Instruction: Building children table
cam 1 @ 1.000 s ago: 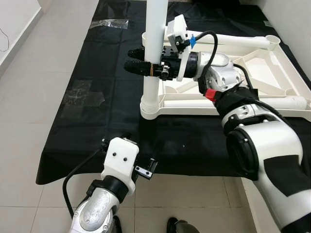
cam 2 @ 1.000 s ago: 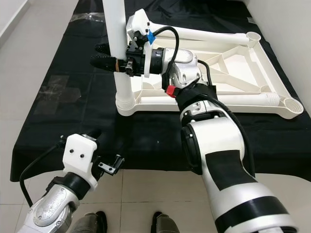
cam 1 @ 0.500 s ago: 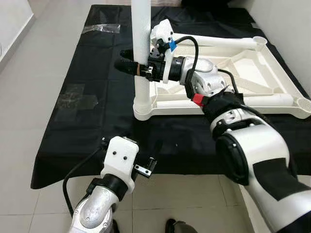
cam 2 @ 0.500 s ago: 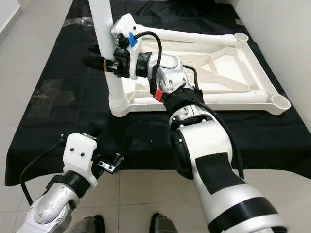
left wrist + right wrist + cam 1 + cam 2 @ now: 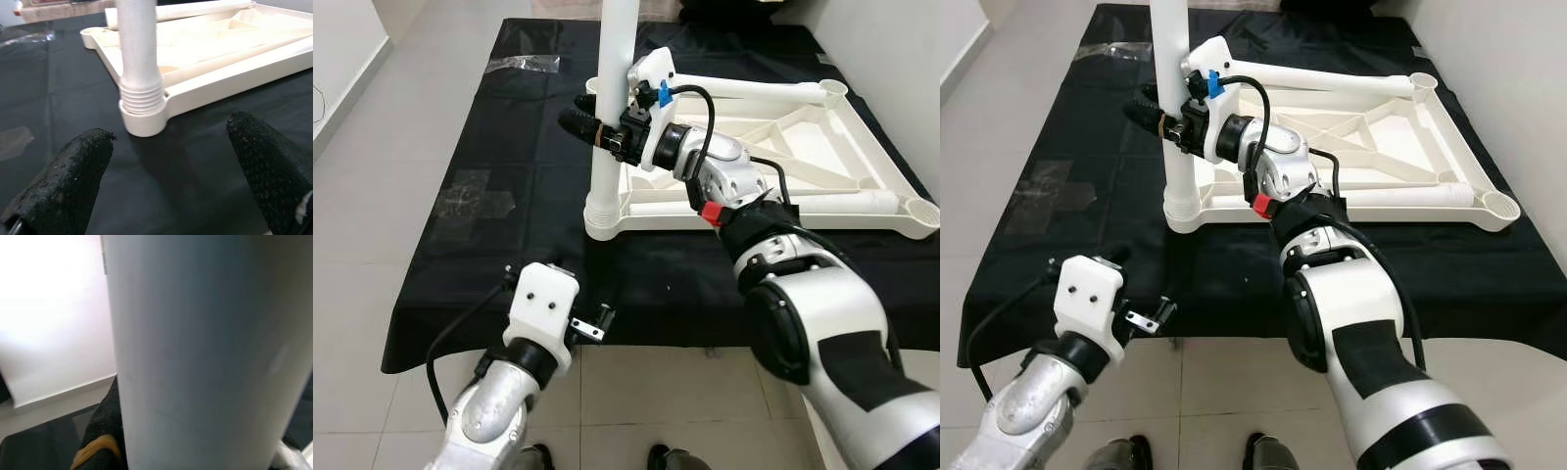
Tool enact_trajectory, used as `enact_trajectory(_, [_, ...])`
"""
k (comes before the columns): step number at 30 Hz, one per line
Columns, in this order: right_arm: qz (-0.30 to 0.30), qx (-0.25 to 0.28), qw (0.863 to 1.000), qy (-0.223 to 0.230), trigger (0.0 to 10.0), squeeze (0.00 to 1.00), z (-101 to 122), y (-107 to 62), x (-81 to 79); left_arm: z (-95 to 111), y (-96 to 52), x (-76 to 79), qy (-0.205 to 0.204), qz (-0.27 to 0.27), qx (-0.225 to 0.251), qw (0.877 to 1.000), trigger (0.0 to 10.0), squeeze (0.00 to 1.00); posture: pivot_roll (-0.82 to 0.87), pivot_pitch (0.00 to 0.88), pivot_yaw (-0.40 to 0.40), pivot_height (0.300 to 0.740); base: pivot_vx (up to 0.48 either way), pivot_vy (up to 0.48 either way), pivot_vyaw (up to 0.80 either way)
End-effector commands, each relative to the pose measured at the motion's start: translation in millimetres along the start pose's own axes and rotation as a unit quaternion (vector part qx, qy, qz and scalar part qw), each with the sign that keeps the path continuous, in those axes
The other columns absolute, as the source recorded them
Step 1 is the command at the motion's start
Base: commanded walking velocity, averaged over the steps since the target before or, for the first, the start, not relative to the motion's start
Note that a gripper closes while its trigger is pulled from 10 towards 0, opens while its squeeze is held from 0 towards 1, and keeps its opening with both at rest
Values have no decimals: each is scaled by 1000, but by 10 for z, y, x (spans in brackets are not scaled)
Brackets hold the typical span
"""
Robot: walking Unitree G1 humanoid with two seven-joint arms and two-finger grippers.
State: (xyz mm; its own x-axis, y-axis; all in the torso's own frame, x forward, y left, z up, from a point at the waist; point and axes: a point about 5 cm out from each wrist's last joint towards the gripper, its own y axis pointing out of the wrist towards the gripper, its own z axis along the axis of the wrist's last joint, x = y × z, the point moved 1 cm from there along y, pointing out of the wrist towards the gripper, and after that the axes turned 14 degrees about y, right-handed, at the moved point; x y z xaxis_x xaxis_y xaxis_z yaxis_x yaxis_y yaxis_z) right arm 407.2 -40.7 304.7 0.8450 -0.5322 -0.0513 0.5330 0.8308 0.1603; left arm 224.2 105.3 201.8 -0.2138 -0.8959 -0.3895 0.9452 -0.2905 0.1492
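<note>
Left eye view: 1 table leg [image 5: 610, 108] upright, R gripper [image 5: 590, 129] clamping it.

Table frame [image 5: 783, 147] lies on cloth [image 5: 509, 147]; leg [image 5: 612, 98] upright at its near-left corner.

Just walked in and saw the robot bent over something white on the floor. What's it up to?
It is assembling a small table. The white tabletop frame lies upside down on a black cloth. The right gripper is clamped on a white leg standing upright in the frame's near corner socket. The left gripper hangs open, low, near the cloth's front edge, pointing at that leg.
</note>
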Motion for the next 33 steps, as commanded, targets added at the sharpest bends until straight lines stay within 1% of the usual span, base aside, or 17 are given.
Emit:
enact_trajectory(1, [-61,-83,994,42,10000,0,-531,-130,112,-39,-9,2,-2,-5,-7,1000,10000,0,127,276,-69,740,0,0,0])
enact_trajectory(6, [-105,-77,991,30,10000,0,-548,-102,127,-48,-3,-29,3,-3,-6,1000,10000,0,128,275,-65,740,0,0,0])
enact_trajectory(12, [-128,-83,988,20,10000,0,-573,-56,104,-54,3,-37,5,-4,-6,1000,10000,0,123,276,-68,740,0,0,0])
enact_trajectory(14, [-159,-81,984,27,10000,0,-599,-47,119,-56,9,-39,7,-3,-5,1000,10000,0,126,277,-72,740,0,0,0])
enact_trajectory(15, [-159,-81,984,27,10000,0,-599,-47,119,-56,9,-39,7,-3,-5,1000,10000,0,126,277,-72,740,0,0,0])
enact_trajectory(16, [-182,-86,979,27,10000,0,-625,-52,135,-58,10,-42,7,-3,-5,1000,10000,0,126,277,-72,740,0,0,0])
enact_trajectory(17, [-182,-86,979,27,10000,0,-625,-52,135,-58,10,-42,7,-3,-5,1000,10000,0,126,277,-72,740,0,0,0])
enact_trajectory(20, [-229,-96,968,29,10000,0,-679,-55,160,-59,7,-41,6,-4,-4,1000,10000,0,122,277,-73,740,0,0,0])
enact_trajectory(21, [-246,-93,964,39,10000,0,-694,-51,161,-58,6,-39,6,-4,-4,1000,10000,0,122,277,-73,740,0,0,0])
enact_trajectory(22, [-246,-93,964,39,10000,0,-694,-51,161,-58,6,-39,6,-4,-4,1000,10000,0,122,277,-73,740,0,0,0])
enact_trajectory(25, [-295,-68,951,60,10000,0,-677,-48,186,-60,7,-42,6,-4,-3,1000,10000,0,124,277,-74,740,0,0,0])
enact_trajectory(26, [-295,-68,951,60,10000,0,-677,-48,186,-60,7,-42,6,-4,-3,1000,10000,0,124,277,-74,740,0,0,0])
enact_trajectory(28, [-315,-54,945,64,10000,0,-655,-59,208,-61,6,-46,7,-3,-4,1000,10000,0,125,274,-74,740,0,0,0])
enact_trajectory(29, [-355,-33,931,72,10000,0,-627,-88,249,-67,3,-54,8,-3,-4,1000,10000,0,125,271,-73,740,0,0,0])
enact_trajectory(30, [-355,-33,931,72,10000,0,-627,-88,249,-67,3,-54,8,-3,-4,1000,10000,0,125,271,-73,740,0,0,0])
enact_trajectory(32, [-389,-18,918,68,10000,0,-600,-113,279,-71,4,-61,9,-3,-4,1000,10000,0,125,269,-71,740,0,0,0])
enact_trajectory(33, [-389,-18,918,68,10000,0,-600,-113,279,-71,4,-61,9,-3,-4,1000,10000,0,125,269,-71,740,0,0,0])
